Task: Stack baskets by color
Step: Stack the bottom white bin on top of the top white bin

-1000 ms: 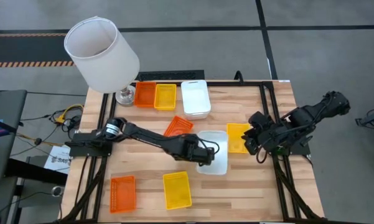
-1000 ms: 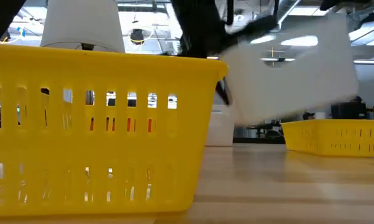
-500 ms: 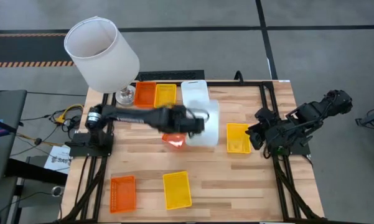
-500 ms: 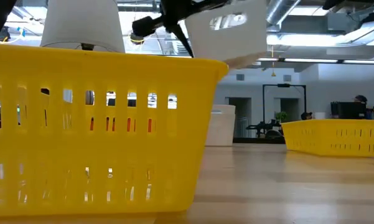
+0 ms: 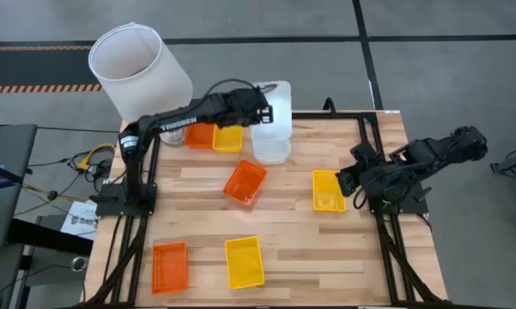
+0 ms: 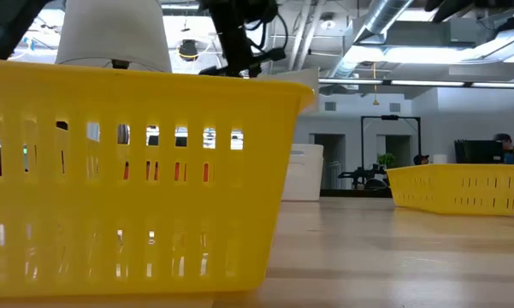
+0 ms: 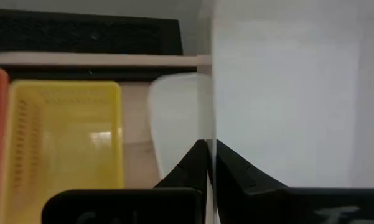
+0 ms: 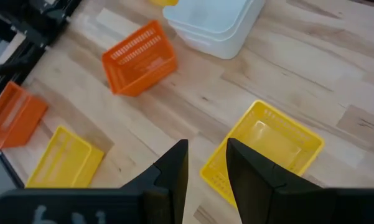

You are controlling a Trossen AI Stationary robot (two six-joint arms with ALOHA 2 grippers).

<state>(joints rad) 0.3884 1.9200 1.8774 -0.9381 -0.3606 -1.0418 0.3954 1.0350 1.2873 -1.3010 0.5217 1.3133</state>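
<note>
My left gripper reaches to the table's far edge, shut on a white basket that hangs over another white basket resting on the wood. Beside them at the far edge sit an orange basket and a yellow basket. One orange basket lies mid-table, a yellow one to its right, and an orange and a yellow near the front. My right gripper hovers open at the right, above the yellow basket. My left gripper pinches the held basket's thin side wall between its two fingers, at the side facing the table's left. The fingers slant down from the left. The basket is lifted clear, over the white basket on the table.
A big white lampshade on its stand rises at the far left corner, next to the left arm. In the low view the front yellow basket fills the foreground. Bare wood lies between mid-table and the front baskets.
My left gripper has swung from mid-table toward the far edge and risen, carrying the white basket clear of the table to a spot above the far white basket. The mid-table orange basket, earlier partly under the arm, now shows whole.
</note>
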